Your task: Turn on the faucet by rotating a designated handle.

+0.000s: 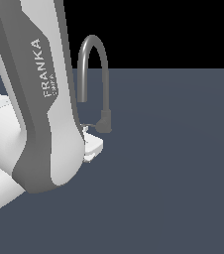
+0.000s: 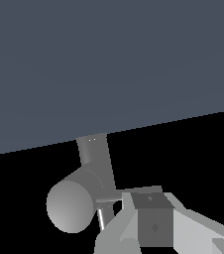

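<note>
The faucet [image 1: 92, 64] is a grey tap with a tall arched spout, standing just past my arm in the exterior view. Its short thick base [image 1: 104, 121] sits near that view's centre. The handle [image 1: 87, 125] is a thin lever sticking out of the base toward the arm. My gripper [image 1: 93, 146] is mostly hidden behind the arm and sits right below the handle. In the wrist view the base [image 2: 72, 206] looms close, the handle [image 2: 102, 218] shows as a thin rod, and one of my fingers [image 2: 151, 221] lies right beside it. The other finger is hidden.
The large white-and-grey arm link [image 1: 39, 99] fills the exterior view's left side and hides most of the hand. A flat dark grey floor [image 1: 173, 173] stretches out on the exterior view's right.
</note>
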Controlling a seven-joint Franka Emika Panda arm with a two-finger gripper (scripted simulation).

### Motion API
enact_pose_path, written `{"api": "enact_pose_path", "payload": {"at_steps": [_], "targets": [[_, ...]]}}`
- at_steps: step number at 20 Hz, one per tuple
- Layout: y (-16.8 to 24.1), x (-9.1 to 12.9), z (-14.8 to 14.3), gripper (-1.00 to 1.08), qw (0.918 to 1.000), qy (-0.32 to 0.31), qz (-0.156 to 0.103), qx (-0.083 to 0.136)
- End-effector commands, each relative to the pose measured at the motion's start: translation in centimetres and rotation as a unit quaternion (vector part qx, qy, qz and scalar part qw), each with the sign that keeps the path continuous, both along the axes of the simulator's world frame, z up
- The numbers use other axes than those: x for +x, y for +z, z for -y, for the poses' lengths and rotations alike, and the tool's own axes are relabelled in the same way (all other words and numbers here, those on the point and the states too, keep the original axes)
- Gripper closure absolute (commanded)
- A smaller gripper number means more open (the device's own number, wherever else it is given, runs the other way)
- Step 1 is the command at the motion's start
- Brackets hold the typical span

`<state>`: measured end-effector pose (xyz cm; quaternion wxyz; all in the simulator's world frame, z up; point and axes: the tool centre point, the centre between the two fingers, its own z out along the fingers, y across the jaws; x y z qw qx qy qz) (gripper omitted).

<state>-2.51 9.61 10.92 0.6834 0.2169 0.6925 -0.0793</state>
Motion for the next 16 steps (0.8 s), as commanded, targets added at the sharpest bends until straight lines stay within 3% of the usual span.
{"api": "enact_pose_path", "payload": {"at_steps": [1,9,16], "targets": [[-0.9,0.4,0.3,1.08,0.9996,0.020,-0.001,-0.021],[-2.9,1.4,1.3,1.08,0.9952,0.067,-0.004,-0.071],[-3.8,1.9,1.7,1.08,0.9917,0.088,-0.005,-0.093]]}}
